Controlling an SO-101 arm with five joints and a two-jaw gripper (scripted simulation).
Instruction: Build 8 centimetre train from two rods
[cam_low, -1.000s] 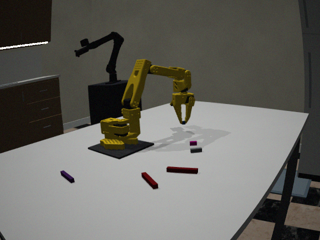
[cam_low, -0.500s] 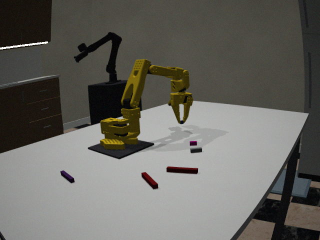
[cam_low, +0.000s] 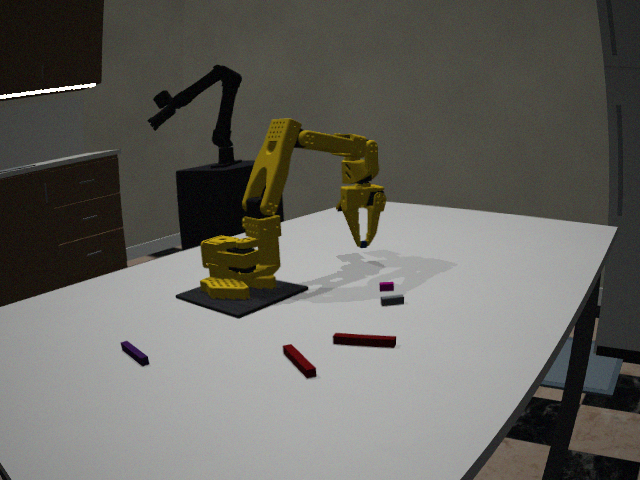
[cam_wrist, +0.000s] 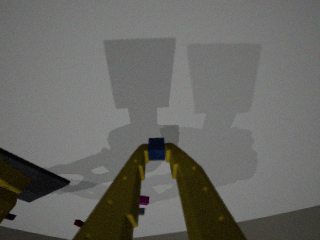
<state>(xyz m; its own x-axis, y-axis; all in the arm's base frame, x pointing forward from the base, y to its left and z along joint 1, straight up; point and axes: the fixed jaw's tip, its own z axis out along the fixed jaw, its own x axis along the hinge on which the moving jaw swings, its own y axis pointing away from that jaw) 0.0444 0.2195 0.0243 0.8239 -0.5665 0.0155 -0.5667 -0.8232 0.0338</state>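
Note:
My gripper hangs above the table, shut on a small blue rod held between its fingertips; the rod also shows in the exterior view. Below and to the right, a magenta rod and a grey rod lie close together on the table. A red rod lies flat nearer the front. A second red rod lies at an angle to its left. A purple rod lies far left. In the wrist view the magenta rod peeks out beside the left finger.
The arm's base stands on a dark plate. A black arm on a dark pedestal and a drawer cabinet stand beyond the table. The table's right edge curves toward the front.

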